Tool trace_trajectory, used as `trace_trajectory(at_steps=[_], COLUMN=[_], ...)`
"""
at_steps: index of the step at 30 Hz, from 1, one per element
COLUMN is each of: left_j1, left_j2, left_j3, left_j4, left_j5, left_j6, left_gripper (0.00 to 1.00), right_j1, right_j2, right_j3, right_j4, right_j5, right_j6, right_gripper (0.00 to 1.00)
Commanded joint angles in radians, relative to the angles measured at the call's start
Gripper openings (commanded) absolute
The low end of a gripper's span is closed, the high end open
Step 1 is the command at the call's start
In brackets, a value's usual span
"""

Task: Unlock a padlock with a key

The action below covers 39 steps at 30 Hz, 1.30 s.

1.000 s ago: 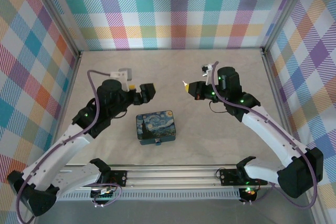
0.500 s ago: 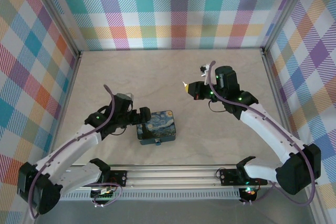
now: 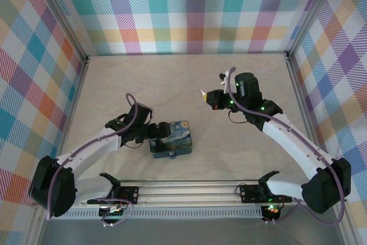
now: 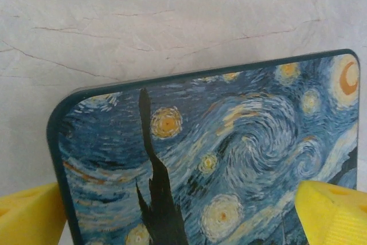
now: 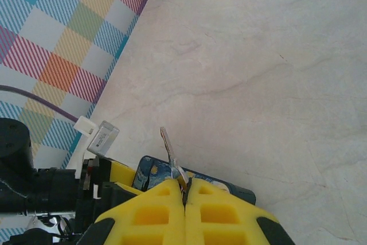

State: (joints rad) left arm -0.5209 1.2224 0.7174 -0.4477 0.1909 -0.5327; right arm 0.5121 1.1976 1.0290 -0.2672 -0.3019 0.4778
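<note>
FINGERS: right gripper [image 5: 184,186] clenched on silvery key [image 5: 170,159], blade protruding; left gripper [image 4: 183,216] spread, yellow pads [image 4: 330,213] either side of painted tin [image 4: 218,153] corner | PADLOCK: padlock [image 3: 172,155] tiny, blue, against tin's near edge, outside both grips, well apart from key | ROOM: bare table [image 3: 172,84] all round, plaid walls [image 3: 183,15] well back.

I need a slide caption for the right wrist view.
The right gripper pinches a thin silvery key above the beige marbled table.

Bright even light, soft shadows, sharp focus
</note>
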Motion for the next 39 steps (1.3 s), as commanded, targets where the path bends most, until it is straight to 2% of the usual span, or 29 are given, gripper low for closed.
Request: trace_trajectory(at_steps=[1, 9, 14, 27, 34, 39], left_j1=[0.009, 0.007, 0.006, 0.006, 0.010, 0.034], left_j2=[0.049, 0.169, 0.287, 0.602, 0.665, 0.626], left_j3=[0.006, 0.060, 0.150, 0.497, 0.650, 0.714], left_j4=[0.039, 0.086, 0.113, 0.057, 0.035, 0.020], left_j5=[0.026, 0.029, 0.044, 0.008, 0.015, 0.016], left_j6=[0.021, 0.047, 0.090, 0.373, 0.412, 0.412], left_gripper=[0.96, 0.88, 0.86, 0.87, 0.89, 0.91], right_j1=[0.006, 0.006, 0.005, 0.005, 0.005, 0.001], right_j2=[-0.016, -0.022, -0.031, -0.024, 0.049, 0.121], right_j3=[0.026, 0.031, 0.028, -0.027, -0.067, -0.082], right_j4=[-0.012, -0.025, -0.042, -0.084, -0.050, -0.010], right_j5=[0.003, 0.006, 0.015, 0.007, -0.015, -0.026], right_j6=[-0.013, -0.013, -0.015, 0.007, 0.020, 0.019], right_gripper=[0.00, 0.00, 0.00, 0.00, 0.00, 0.00])
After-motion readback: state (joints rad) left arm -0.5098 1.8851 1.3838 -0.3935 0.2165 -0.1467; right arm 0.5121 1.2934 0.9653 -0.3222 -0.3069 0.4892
